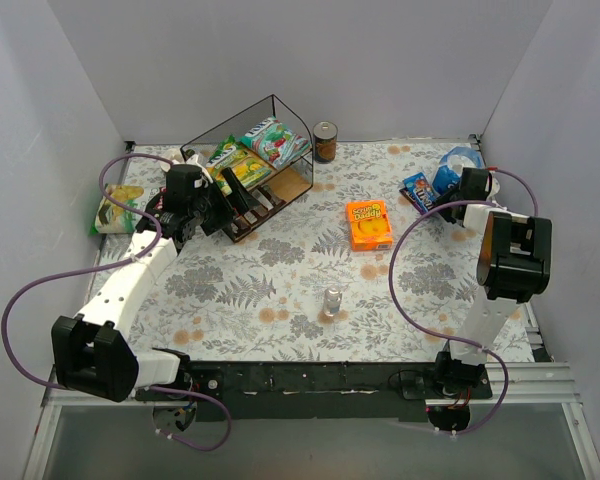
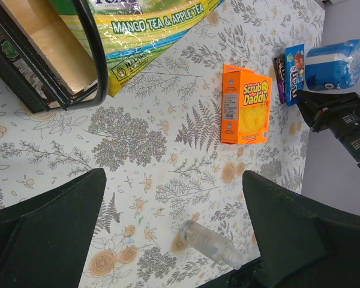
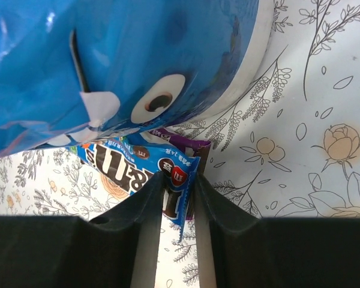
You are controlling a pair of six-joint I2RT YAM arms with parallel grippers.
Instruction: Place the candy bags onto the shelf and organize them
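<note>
While right fingers (image 3: 108,252) pinch small blue pack (image 3: 120,165) by corner — long axis slanting up-left — left fingers (image 2: 48,234) spread wide.

The white-and-black left arm (image 1: 130,280) reaches forward, its left gripper (image 2: 173,180) holding its jaws spread wide, while the right arm (image 1: 495,305) stretches ahead, right gripper (image 3: 179,187) jaws pinched on a small blue glossy candy pack (image 3: 117,165).

An orange Scrub Daddy box (image 1: 370,223) lies flat on the floral tablecloth (image 1: 280,285), with a brown can (image 1: 325,141) well behind it, a small clear bottle (image 1: 332,301) in front and slightly left, and a blue pouch with a printed eye (image 1: 452,165) off to its right.
</note>
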